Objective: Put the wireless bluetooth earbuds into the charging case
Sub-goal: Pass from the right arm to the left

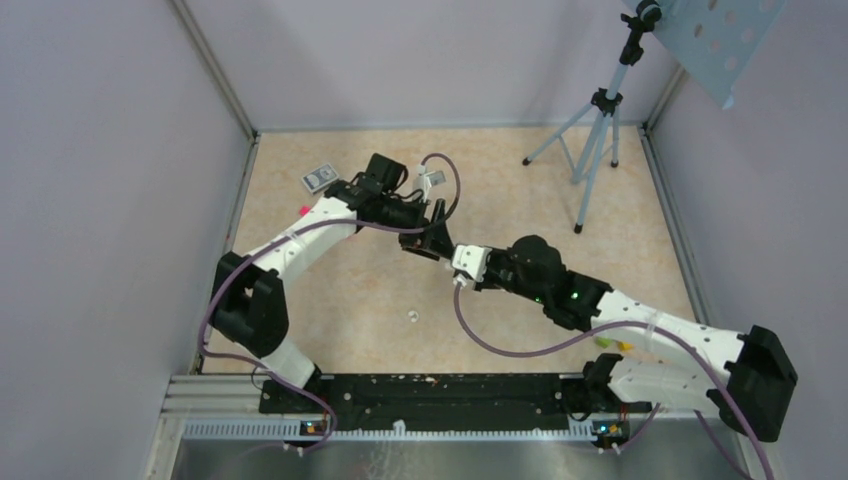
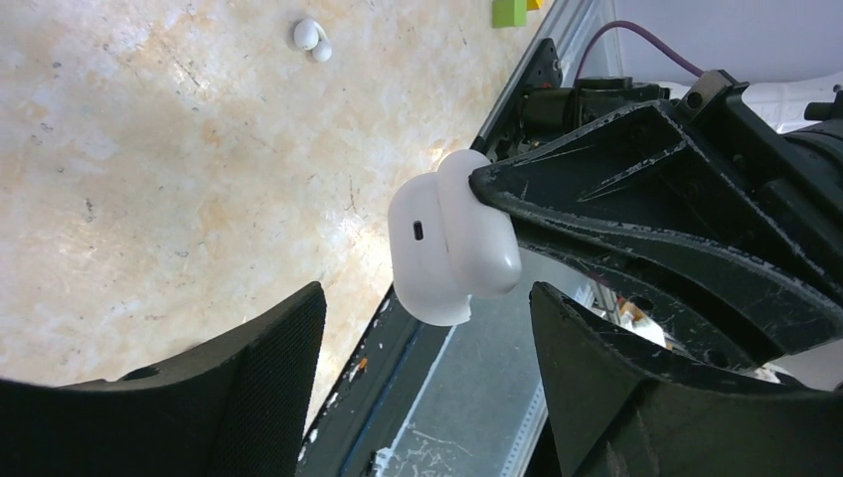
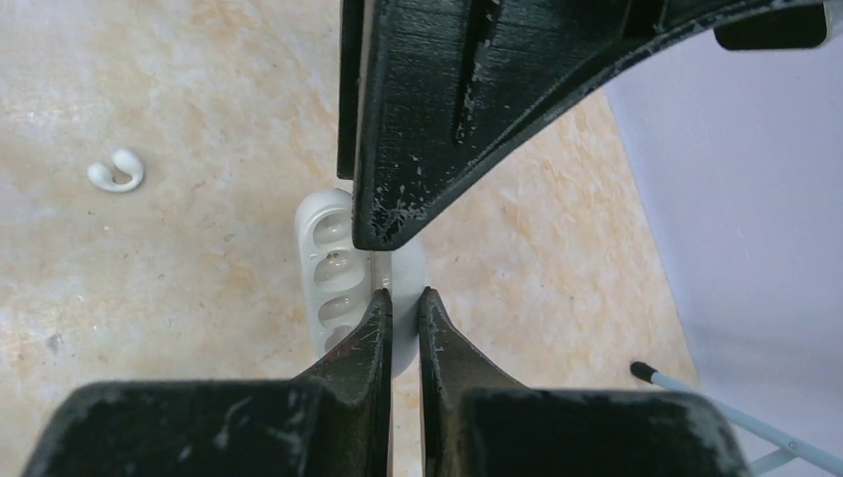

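The top camera looks steeply down on the table (image 1: 520, 180) from behind the arms (image 1: 300, 245). Each wrist camera looks along its own fingers (image 2: 249, 378), very close; both show the case (image 2: 447, 243) (image 3: 328, 268) and the earbuds (image 2: 310, 40) (image 3: 117, 174).

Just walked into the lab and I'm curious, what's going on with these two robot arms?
The right gripper is pinched shut on the open white case, holding it above the table. The left gripper faces it with its fingers open on either side, not touching. One white earbud lies on the table, not yet in the case.
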Controlling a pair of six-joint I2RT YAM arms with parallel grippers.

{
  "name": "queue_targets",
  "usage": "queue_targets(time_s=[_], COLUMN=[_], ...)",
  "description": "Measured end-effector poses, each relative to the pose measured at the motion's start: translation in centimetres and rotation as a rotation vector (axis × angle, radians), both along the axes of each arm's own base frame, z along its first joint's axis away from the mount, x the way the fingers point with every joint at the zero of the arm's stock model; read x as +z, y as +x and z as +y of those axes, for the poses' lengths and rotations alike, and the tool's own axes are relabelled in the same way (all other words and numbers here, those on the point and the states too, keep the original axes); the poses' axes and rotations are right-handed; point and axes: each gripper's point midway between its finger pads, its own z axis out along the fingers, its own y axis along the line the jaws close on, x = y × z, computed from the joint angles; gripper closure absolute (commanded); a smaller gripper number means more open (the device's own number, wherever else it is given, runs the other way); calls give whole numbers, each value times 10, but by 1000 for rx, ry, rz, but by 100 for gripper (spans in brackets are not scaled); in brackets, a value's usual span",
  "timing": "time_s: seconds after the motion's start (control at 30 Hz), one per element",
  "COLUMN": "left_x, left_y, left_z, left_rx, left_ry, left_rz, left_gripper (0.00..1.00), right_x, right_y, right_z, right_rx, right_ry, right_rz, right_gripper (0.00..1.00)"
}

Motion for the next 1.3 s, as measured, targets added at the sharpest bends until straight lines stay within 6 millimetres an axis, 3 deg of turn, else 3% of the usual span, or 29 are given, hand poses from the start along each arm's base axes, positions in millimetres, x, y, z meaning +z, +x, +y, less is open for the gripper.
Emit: queue_targets(time_s=[0.23,0.43,0.6,0.67,0.8,0.97,1.2,1.3], left_x=[9,13,30,39,51,28,-13,-23], left_y=[-2,-2,-2,1,9,12,14,1], left_z=[3,5,14,20,34,56,94,93], left_rx=[7,-10,-1,24,105,212,326,295], left_ry=[-13,-17,-2,12,56,145,132,86], left_rz=[-48,-92,-213,-272,-367,-348,-124,-52], left_gripper=[21,17,12,12,13,15,13,12], right_x=[11,8,5,-2,-36,-65,-66,-68], right_y=[-4,-9,-9,-8,-8,-13,-15,-19], right_z=[0,2,0,-2,-5,-1,21,22], right_rx=[-7,18,20,33,71,132,206,214], right_ry=[56,57,31,-20,-172,-282,-287,-278], right_rz=[14,35,25,11,35,106,164,194], right_gripper=[100,100,100,100,100,100,100,100])
